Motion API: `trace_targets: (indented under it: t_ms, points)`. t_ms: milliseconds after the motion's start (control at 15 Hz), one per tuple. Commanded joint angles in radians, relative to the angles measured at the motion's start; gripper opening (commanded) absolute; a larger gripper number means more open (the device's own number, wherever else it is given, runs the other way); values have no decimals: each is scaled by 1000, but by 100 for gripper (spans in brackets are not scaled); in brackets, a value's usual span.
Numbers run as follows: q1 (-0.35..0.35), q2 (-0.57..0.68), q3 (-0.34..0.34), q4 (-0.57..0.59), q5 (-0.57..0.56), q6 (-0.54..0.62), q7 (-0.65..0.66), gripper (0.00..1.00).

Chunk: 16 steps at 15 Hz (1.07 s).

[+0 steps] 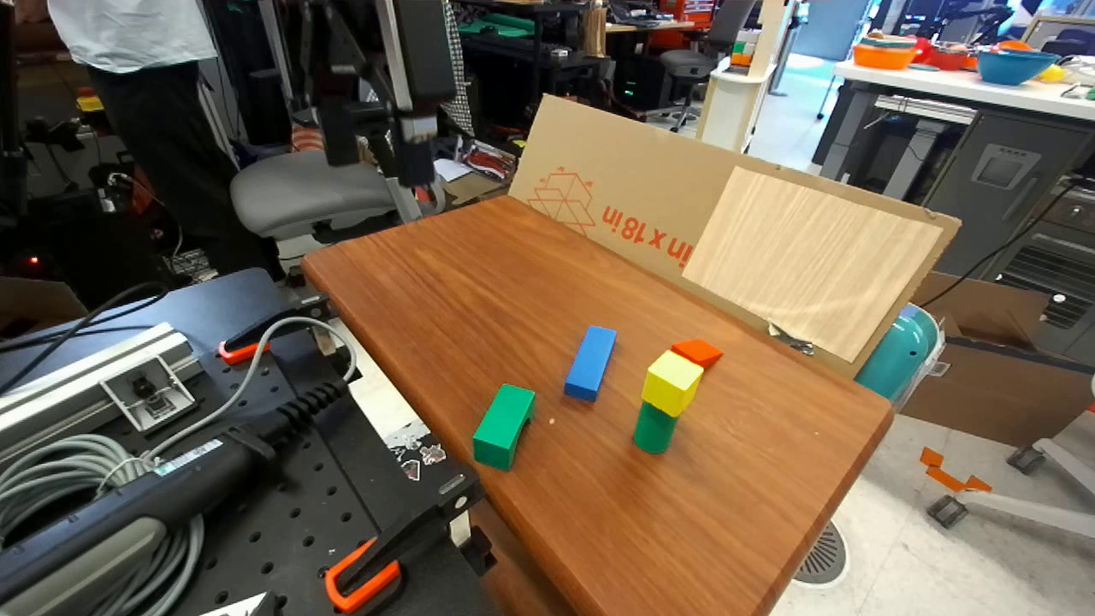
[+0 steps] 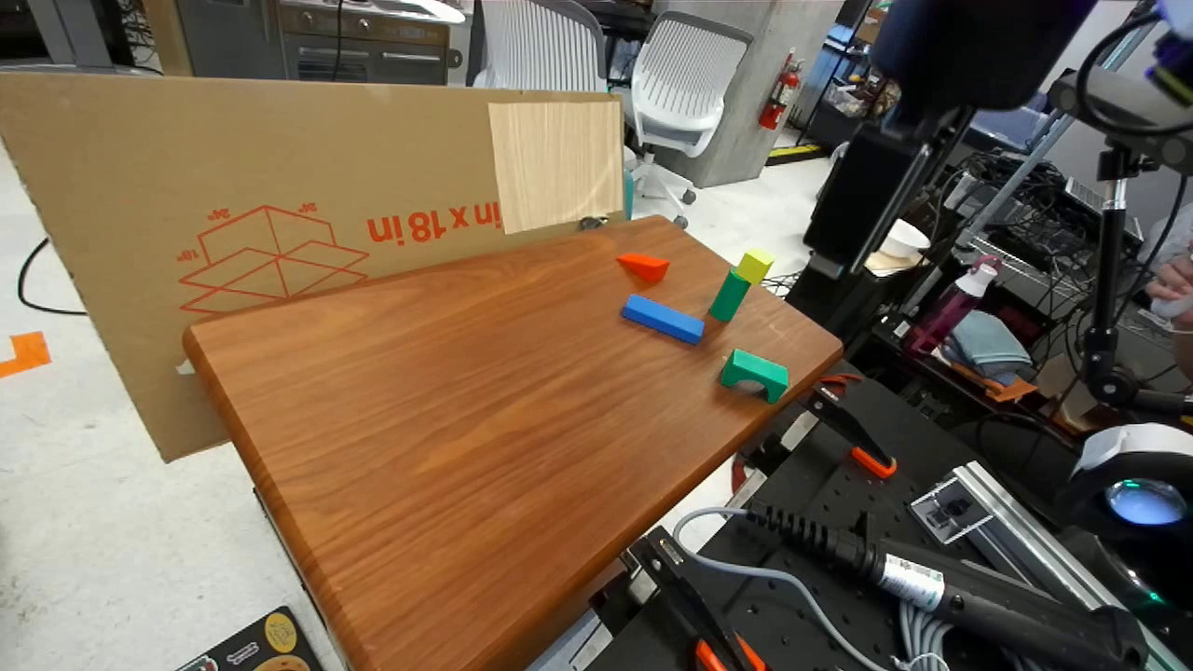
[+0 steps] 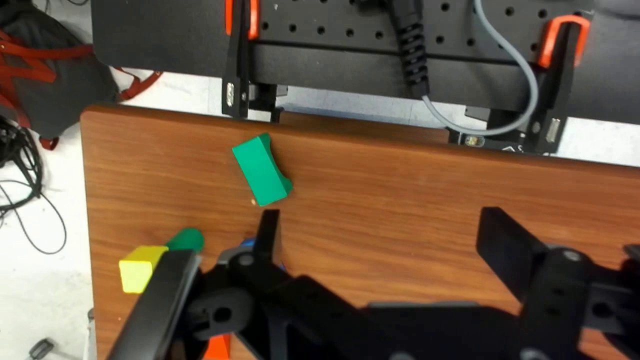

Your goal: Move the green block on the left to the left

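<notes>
Currently 5 pieces on the table [image 1: 462, 282]: 2 green, 1 blue, 1 yellow, 1 orange-red. In an exterior view the green block [image 1: 505, 425] (arch cut in one side) sits unstacked near the left edge, left of the blue block [image 1: 590, 364] and nearer. To the right, 1 yellow block [image 1: 671, 382] on 1 green cylinder [image 1: 654, 430], 1 orange-red wedge [image 1: 700, 350] on the far side of that stack. 2 orange-handled clamps [image 3: 235, 85] at the black bench [image 1: 299, 479]. Gripper [image 3: 384, 230] hangs above the table, 2 fingers [image 3: 270, 234] wide apart, bare wood between them
</notes>
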Motion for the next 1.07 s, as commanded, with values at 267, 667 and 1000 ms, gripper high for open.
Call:
trace_targets:
  t_ms: [267, 667, 1000]
  points:
    - [-78, 217, -97, -24, -164, 148, -13, 100]
    - [-72, 369, -161, 15, -285, 203, -36, 100]
    - [-61, 456, -195, 71, -344, 231, -66, 100]
